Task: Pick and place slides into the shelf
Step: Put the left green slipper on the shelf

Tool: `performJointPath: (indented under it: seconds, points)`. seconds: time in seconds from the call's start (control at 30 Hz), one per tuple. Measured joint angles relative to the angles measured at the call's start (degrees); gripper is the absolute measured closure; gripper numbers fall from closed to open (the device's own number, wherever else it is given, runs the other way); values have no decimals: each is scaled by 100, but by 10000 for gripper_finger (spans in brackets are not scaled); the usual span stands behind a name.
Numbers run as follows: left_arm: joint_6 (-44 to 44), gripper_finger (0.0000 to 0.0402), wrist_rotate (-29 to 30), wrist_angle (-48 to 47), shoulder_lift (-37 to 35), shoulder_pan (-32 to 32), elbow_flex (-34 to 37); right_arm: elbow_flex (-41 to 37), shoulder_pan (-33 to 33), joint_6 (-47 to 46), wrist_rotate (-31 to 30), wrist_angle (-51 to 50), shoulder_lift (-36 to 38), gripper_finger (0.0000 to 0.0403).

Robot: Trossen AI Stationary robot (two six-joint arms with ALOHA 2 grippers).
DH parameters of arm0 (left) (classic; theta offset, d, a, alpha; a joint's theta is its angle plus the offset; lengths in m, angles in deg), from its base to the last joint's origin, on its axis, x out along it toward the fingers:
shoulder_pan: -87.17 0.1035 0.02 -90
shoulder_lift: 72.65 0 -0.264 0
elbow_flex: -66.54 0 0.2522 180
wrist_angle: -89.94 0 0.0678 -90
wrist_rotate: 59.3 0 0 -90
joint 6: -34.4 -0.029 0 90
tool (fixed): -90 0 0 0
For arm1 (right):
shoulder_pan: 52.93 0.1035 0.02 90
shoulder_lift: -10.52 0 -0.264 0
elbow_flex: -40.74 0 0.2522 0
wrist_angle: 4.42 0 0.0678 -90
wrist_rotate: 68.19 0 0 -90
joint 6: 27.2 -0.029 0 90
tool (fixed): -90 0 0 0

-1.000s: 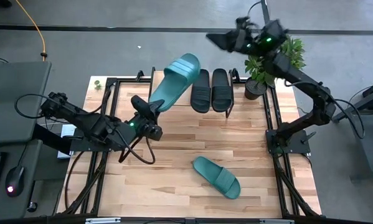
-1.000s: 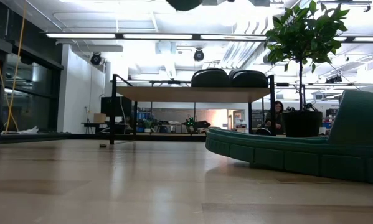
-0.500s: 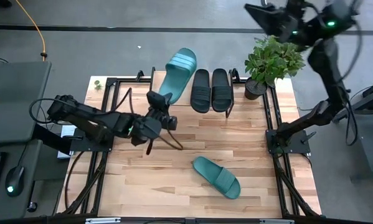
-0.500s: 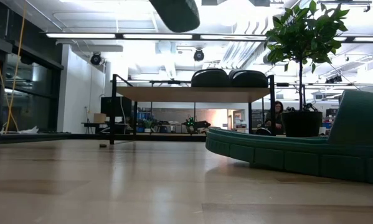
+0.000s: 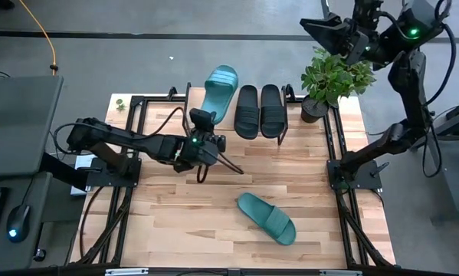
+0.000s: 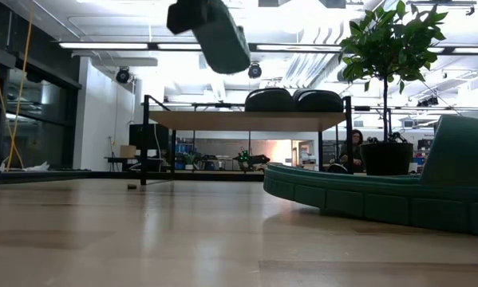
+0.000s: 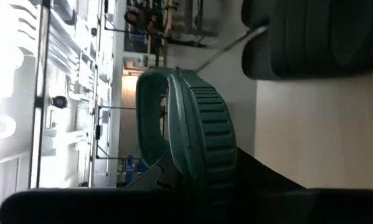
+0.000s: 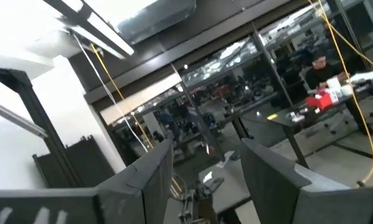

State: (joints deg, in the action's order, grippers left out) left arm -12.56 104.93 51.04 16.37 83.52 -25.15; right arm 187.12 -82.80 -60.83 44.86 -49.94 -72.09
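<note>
My left gripper [image 5: 202, 123] is shut on a teal slide [image 5: 218, 88] and carries it in the air above the left part of the shelf [image 6: 223, 119]. In the low view this slide [image 6: 219, 32] floats above the shelf's top board. Two black slides [image 5: 247, 111] [image 5: 271, 111] lie side by side on that board, soles down. The second teal slide [image 5: 266, 218] rests sole down on the table, near the middle. My right gripper [image 8: 205, 180] is open, raised high beyond the table's far right corner. My left gripper pinches the teal slide's heel end [image 7: 202, 174] between its two fingers [image 7: 80, 205]. They come from the table's near left side, about level, pointing toward the far edge, along the slide's length. The slide is lifted clear, sole down, toe end away from the gripper.
A potted plant [image 5: 332, 77] stands at the table's far right corner, right of the shelf. The lying teal slide fills the right foreground of the low view [image 6: 382, 199]. Bare wooden table [image 5: 175, 207] lies at the near left.
My left gripper has moved toward the table's right and far edge, toward the shelf, carrying the teal slide. The slide has turned from slanting to pointing nearly straight at the far edge, and has come down into the low view. My right arm has swung up and to the right.
</note>
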Motion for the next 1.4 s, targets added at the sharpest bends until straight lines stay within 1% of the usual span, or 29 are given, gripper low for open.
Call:
performJointPath:
  seconds: [0.13, 0.23, 0.33, 0.4, 0.53, 0.63, 0.83, 0.9, 0.97, 1.07, 1.27, 1.4]
  points:
    - [522, 353, -142, -484, 87, 109, -2, 0, 5, 57, 6, -70, -7, 224]
    - [887, 347, -253, -762, 148, 171, 1, 0, 5, 52, 17, -108, -6, 224]
    - [1139, 334, -358, -799, 182, 263, -8, 0, 5, 51, 93, -143, -6, 224]
    - [1245, 333, -385, -909, 220, 355, 0, 0, 6, 49, 117, -189, -6, 224]
    - [1422, 347, -591, -916, 249, 476, -8, 0, 117, 49, 94, -237, -6, 224]
    - [1434, 352, -736, -943, 281, 604, 0, 0, 249, 55, 94, -235, -6, 224]
    - [1598, 337, -952, -913, 354, 793, -3, 0, 520, 68, -41, -233, -6, 224]
    - [1613, 340, -1002, -900, 423, 850, -4, 0, 590, 68, -55, -233, -6, 224]
    - [1609, 346, -1193, -943, 444, 938, 7, -2, 658, 68, -57, -233, -4, 224]
    - [1637, 351, -1374, -878, 555, 941, -4, -2, 744, 68, -67, -231, -4, 224]
    - [1595, 340, -1462, -784, 755, 960, -2, -2, 963, 153, -312, -231, -4, 224]
    - [1668, 342, -1609, -801, 850, 965, 2, -2, 1019, 159, -313, -226, -4, 224]
